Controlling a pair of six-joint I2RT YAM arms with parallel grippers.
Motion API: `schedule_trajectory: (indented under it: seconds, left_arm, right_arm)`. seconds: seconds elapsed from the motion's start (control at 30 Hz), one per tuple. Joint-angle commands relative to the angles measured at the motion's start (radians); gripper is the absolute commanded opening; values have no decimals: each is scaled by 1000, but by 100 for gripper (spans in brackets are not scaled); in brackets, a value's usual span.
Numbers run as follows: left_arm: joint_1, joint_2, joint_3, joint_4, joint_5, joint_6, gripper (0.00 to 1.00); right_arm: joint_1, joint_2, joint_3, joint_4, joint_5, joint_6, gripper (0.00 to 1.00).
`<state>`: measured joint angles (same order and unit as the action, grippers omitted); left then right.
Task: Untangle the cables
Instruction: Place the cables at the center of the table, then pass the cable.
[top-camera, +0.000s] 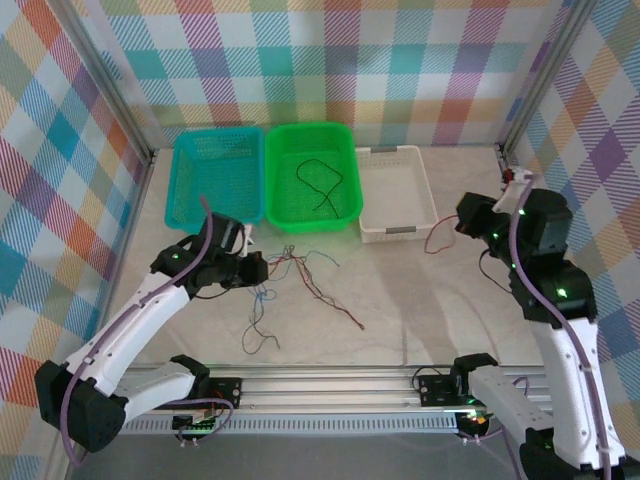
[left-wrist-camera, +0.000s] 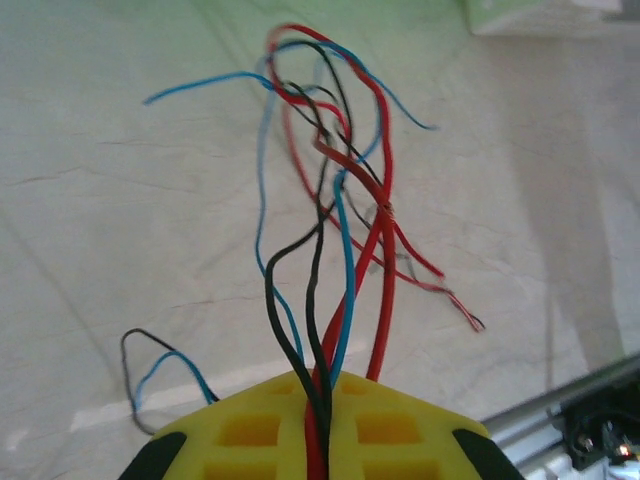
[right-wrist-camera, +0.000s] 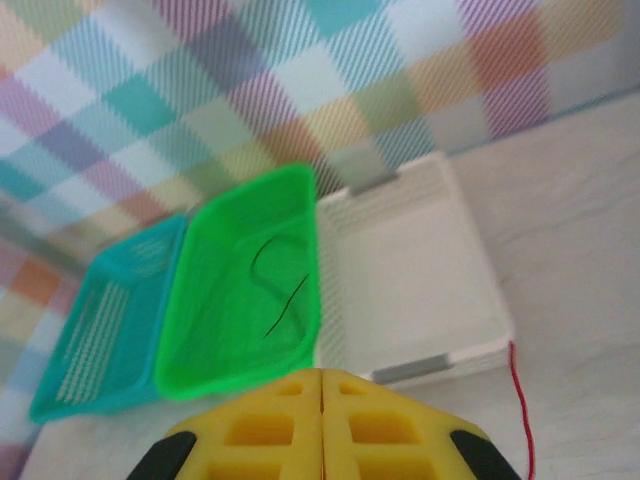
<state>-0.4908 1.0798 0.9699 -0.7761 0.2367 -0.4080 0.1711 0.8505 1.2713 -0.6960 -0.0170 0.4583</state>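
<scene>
The left tool (top-camera: 256, 268) is clamping down on the cables (top-camera: 292, 272). Its wrist view shows black, red and blue strands running straight into the shut seam of the tool (left-wrist-camera: 325, 445), with the cables (left-wrist-camera: 340, 200) fanning out ahead of it in a crossed knot. From above, the bundle is trailing away from that tool toward the middle of the counter (top-camera: 400, 300), its long axis slanting down toward the rail, with loose ends sprawling near the arm bases. So the left arm is the near one, while the right tool (top-camera: 468, 218) is hanging well apart beside the white basket (top-camera: 431, 200). In its own view, the right tool (right-wrist-camera: 322, 425) is showing its jaws pressed together. A red strand (right-wrist-camera: 518, 395) is dangling just beside it, though whether it is actually nipped there is hard to say. Behind, the green basket (top-camera: 272, 185) is already holding a black cable (top-camera: 322, 185), and the teal basket (top-camera: 180, 185) is waiting alongside. Nothing is blocking the stretch between the two arms.
</scene>
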Motion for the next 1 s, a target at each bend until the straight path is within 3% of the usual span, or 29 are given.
schedule_trajectory:
  seconds: [0.0,0.13,0.23,0.33,0.73,0.97]
  left_arm:
    - [-79,31,45,118,54,-49,18]
    - [-147,80,58,187,81,-55,37]
    - [-180,81,53,263,131,-48,52]
    - [-207,65,61,323,149,-40,61]
    - [-350,84,127,426,185,27,69]
    - [-403,72,98,485,185,34,70]
  right_arm:
    - [8,29,-42,172,-280,82,0]
    - [65,83,-66,269,-389,105,0]
    - [134,139,-58,283,-396,94,0]
    - [181,193,-57,309,-412,103,0]
    - [351,394,44,281,-420,89,0]
    - [389,438,49,272,-413,84,0]
